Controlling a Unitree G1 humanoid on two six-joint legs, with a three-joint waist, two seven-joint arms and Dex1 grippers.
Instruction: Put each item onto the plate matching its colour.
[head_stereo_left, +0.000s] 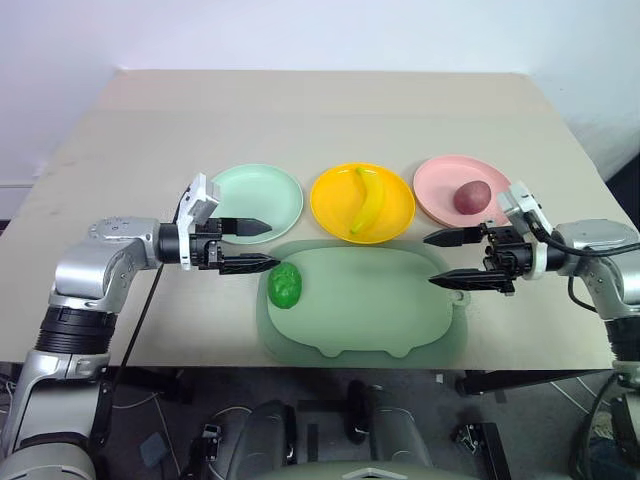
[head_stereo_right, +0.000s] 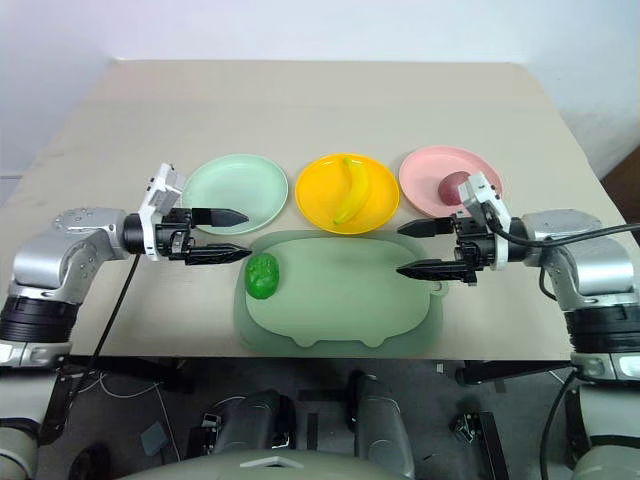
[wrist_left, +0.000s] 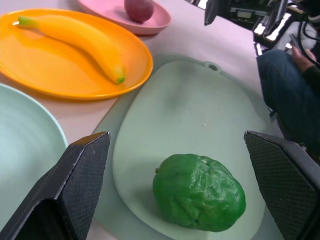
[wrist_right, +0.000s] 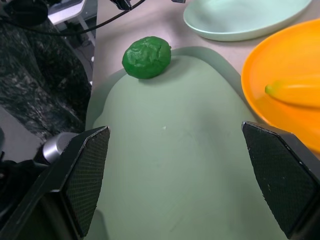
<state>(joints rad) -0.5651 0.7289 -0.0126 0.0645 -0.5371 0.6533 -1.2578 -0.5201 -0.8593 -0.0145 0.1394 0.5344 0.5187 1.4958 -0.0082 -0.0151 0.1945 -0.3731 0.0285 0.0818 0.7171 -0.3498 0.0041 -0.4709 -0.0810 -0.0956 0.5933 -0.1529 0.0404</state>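
Observation:
A bumpy green item (head_stereo_left: 284, 286) lies at the left end of the large pale green tray (head_stereo_left: 380, 300). The yellow banana (head_stereo_left: 368, 199) rests on the yellow plate (head_stereo_left: 330, 200), and the dark red fruit (head_stereo_left: 472, 196) sits on the pink plate (head_stereo_left: 436, 183). Nothing lies on the mint green plate (head_stereo_left: 270, 190). My left gripper (head_stereo_left: 262, 246) hangs open just left of the green item, pointing toward it, over the mint plate's near rim. At the tray's right end my right gripper (head_stereo_left: 436, 260) is open and empty, pointing left.
All three plates stand in a row behind the tray on the beige table (head_stereo_left: 320, 110). The table's front edge runs just in front of the tray's near side. A dark trouser leg (wrist_left: 287, 90) shows in the left wrist view beyond the table.

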